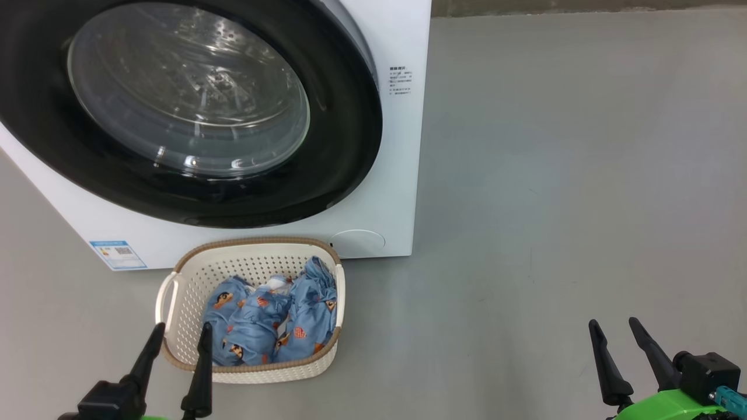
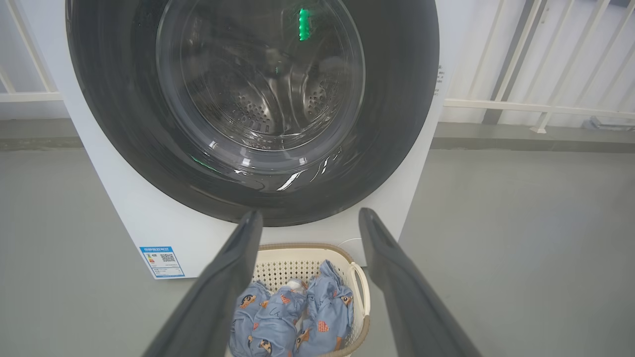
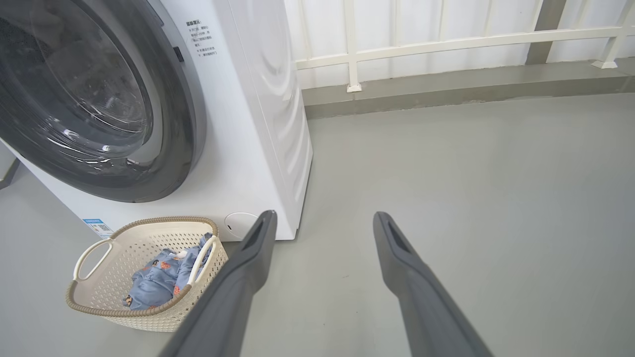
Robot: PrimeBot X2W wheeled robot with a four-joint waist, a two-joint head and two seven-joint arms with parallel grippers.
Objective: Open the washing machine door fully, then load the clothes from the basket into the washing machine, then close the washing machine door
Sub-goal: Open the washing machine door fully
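Head view — basket [image 1: 245, 268] handles [image 1: 166, 298] left–right

Nothing was legible. Washing machine [image 1: 400, 175] front carried a blue label sticker [image 1: 118, 254] with QR code [image 1: 122, 251] plus small printed text block [image 1: 400, 80], both unreadable.

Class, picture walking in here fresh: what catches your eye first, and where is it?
The glossy black washing machine door, shut, looms at the head view's upper left. Below it on the grey floor sits the cream basket holding blue printed clothes. The open left gripper hovers at the basket's near edge; the open right gripper is over the floor at lower right.
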